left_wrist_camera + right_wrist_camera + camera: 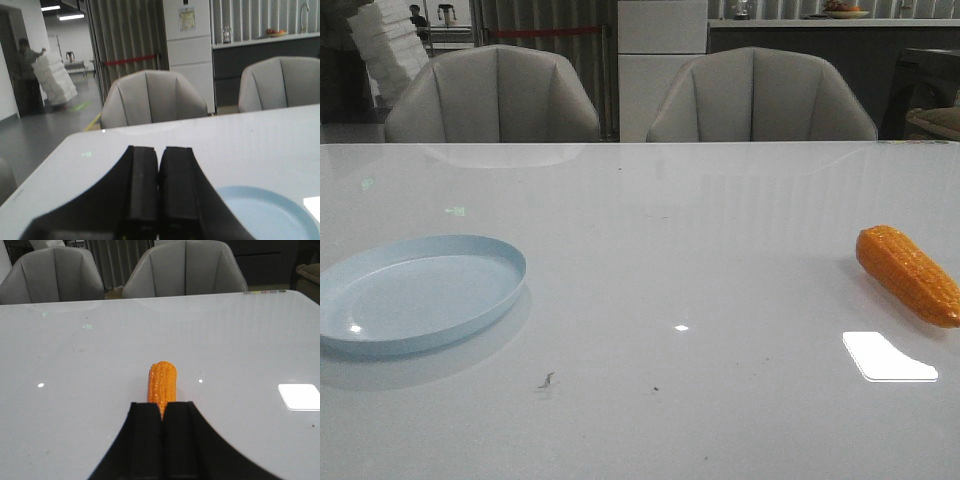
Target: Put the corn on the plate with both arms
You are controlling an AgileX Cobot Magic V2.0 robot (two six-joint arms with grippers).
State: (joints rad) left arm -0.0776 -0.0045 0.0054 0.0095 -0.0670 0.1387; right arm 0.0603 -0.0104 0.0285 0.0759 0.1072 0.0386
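The orange-yellow corn (908, 272) lies on the white table at the far right, running diagonally. The pale blue plate (415, 290) sits at the left near the front and holds nothing. Neither gripper shows in the front view. In the right wrist view my right gripper (162, 405) is shut and empty, and the corn (162, 380) lies on the table just beyond its fingertips, pointing straight away. In the left wrist view my left gripper (159, 149) is shut and empty above the table, with the plate (270, 215) beside it.
Two grey chairs (495, 95) (760, 95) stand behind the table's far edge. A bright light reflection (888, 357) lies on the table just in front of the corn. The table's left edge (45, 170) shows in the left wrist view.
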